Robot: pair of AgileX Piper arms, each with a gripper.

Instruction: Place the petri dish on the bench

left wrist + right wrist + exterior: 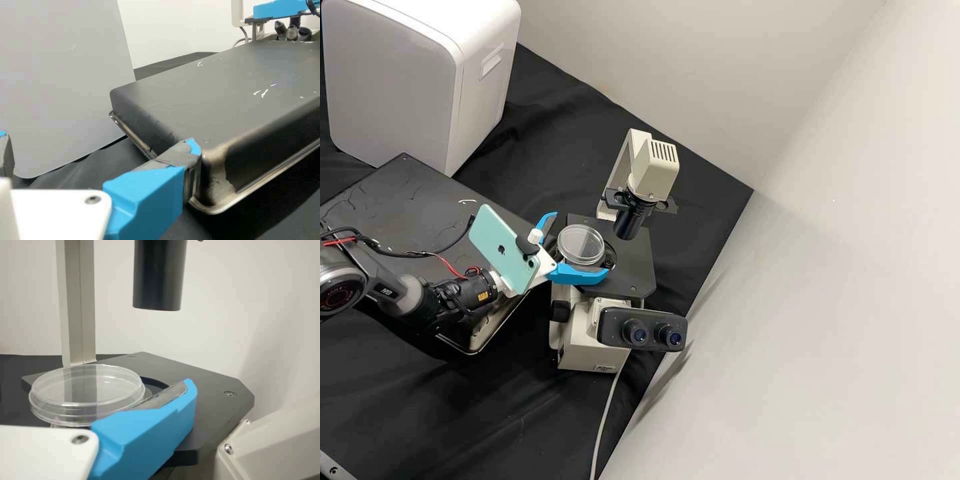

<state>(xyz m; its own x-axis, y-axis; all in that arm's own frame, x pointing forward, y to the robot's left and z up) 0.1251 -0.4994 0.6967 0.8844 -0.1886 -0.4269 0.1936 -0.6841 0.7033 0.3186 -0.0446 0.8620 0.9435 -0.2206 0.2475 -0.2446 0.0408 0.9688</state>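
The clear petri dish point(581, 243) point(86, 390) lies flat on the microscope's black stage point(633, 263) point(210, 390), to the left of the dark condenser tube point(159, 272). My right gripper point(580, 244) comes in from the left and is open, with one blue finger on each side of the dish. The nearer finger point(150, 425) lies along the dish's rim. My left gripper point(97, 142) is open with nothing between its fingers, low beside the corner of a black tray point(220, 105).
The microscope point(607, 320) stands mid-bench with its eyepieces point(643, 330) toward the front. The upturned black tray point(407, 207) lies left of it, and a white box point(420, 73) stands at the back left. A white wall slants close along the right.
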